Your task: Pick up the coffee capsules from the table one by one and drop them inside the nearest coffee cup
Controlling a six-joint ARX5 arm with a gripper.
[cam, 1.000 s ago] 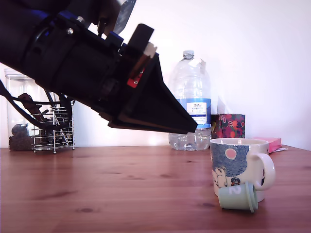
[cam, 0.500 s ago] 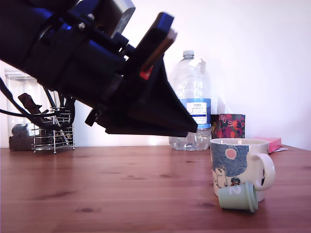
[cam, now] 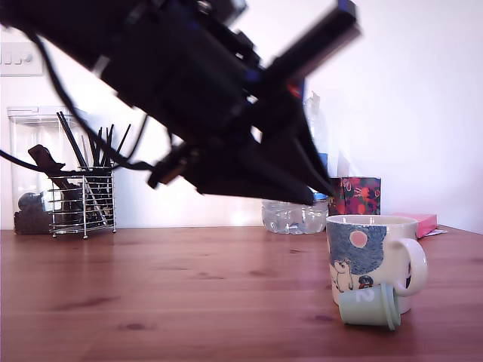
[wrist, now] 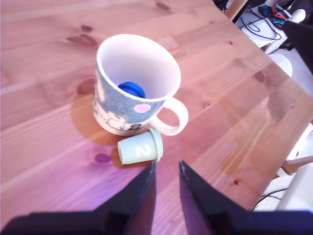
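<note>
Wooden table [cam: 189,294], bare across most of its near surface. The task items are grouped at the exterior view's right. The dark arm [cam: 173,83] slants down from the exterior view's upper left toward that group; it is blurred, so its joints can't be read. A clear water bottle [cam: 294,215] stands far back against the wall, partly hidden by the arm. A wire rack [cam: 83,207] of utensils sits far left in the exterior view. Neither belongs to the job. The cream mug [wrist: 110,105] stands upright, mouth open to the wrist camera, with its handle on the exterior view's right. The gripper [wrist: 167,169] hangs above the table just short of the mug. Its two dark fingers are parted by a narrow gap with nothing between them, probably too narrow for a capsule as it stands. The blue capsule [wrist: 131,89] lies at the bottom of the mug, so that half of the job looks done. The mint green capsule [wrist: 140,148], marked with a 2, lies tipped on its side on the near side of the mug's base below the handle. It is touching the mug or nearly so; which, I can't tell. The wrist view puts it almost in line with the finger gap, which suggests the arm is lining up on it. Lying on its side it may roll, and the mug close behind leaves little room for the far finger, so a nudge could shift the mug or flick the capsule away.
</note>
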